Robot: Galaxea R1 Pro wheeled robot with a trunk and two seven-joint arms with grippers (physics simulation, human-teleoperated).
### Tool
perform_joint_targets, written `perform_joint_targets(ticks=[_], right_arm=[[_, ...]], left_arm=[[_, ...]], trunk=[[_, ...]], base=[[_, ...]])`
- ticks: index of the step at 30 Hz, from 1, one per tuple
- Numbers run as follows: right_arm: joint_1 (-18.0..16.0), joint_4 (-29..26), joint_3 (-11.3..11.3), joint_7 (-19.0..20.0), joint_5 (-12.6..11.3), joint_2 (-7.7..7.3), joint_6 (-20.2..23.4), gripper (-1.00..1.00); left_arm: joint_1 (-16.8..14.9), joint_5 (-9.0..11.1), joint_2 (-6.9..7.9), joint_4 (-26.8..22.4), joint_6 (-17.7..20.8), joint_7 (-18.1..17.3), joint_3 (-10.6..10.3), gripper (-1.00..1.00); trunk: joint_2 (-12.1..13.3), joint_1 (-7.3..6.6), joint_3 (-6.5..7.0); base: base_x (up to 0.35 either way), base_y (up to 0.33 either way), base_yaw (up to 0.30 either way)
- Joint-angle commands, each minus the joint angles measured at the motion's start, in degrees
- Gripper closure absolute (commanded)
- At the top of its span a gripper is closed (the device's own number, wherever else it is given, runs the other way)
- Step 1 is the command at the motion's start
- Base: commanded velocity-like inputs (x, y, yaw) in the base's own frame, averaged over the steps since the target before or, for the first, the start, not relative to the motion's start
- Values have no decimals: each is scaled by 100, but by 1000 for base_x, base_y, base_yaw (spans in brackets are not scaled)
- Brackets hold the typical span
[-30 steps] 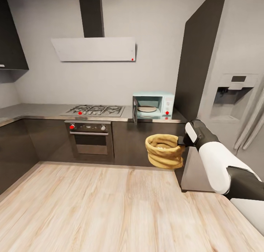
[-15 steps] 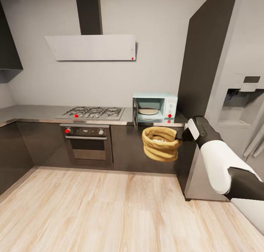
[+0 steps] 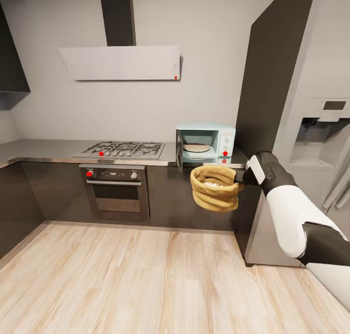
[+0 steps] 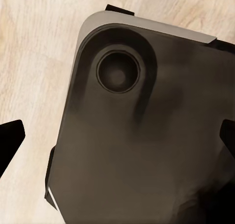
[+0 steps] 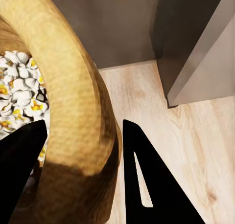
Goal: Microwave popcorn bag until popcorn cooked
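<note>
In the head view my right gripper is shut on the rim of the popcorn bag, a tan sack held in the air just below and in front of the microwave. The mint-blue microwave stands on the countertop with its door swung open and its turntable plate showing. In the right wrist view the bag's rolled rim sits between the black fingers of the right gripper, and white and yellow popcorn lies inside. The left gripper hangs open over the robot's dark base.
A gas hob and a built-in oven lie left of the microwave. A tall dark panel and a grey fridge stand close on the right. Light wood floor stretches before the cabinets.
The camera first drew nearer to the counter, then held still. The right gripper has raised the bag slightly and carried it a little rightward, closer to the microwave opening.
</note>
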Motion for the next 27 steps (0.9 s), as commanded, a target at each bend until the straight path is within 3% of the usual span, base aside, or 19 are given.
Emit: perform_joint_targets(ticks=[1, 17, 27], right_arm=[[-17, -6, -16, -31, -16, 3, 18, 100], [-59, -6, -16, -27, -11, -6, 18, 100], [-62, -6, -16, -27, -11, -15, 18, 100]], left_arm=[[-1, 21, 0, -3, -7, 9, -2, -100], [-1, 44, 8, -18, 2, 39, 11, -100], [-1, 47, 8, -3, 2, 29, -5, -100]], trunk=[[-3, 0, -6], [-3, 0, -6], [-3, 0, -6]], base=[[0, 0, 0], [5, 0, 0], [301, 0, 0]])
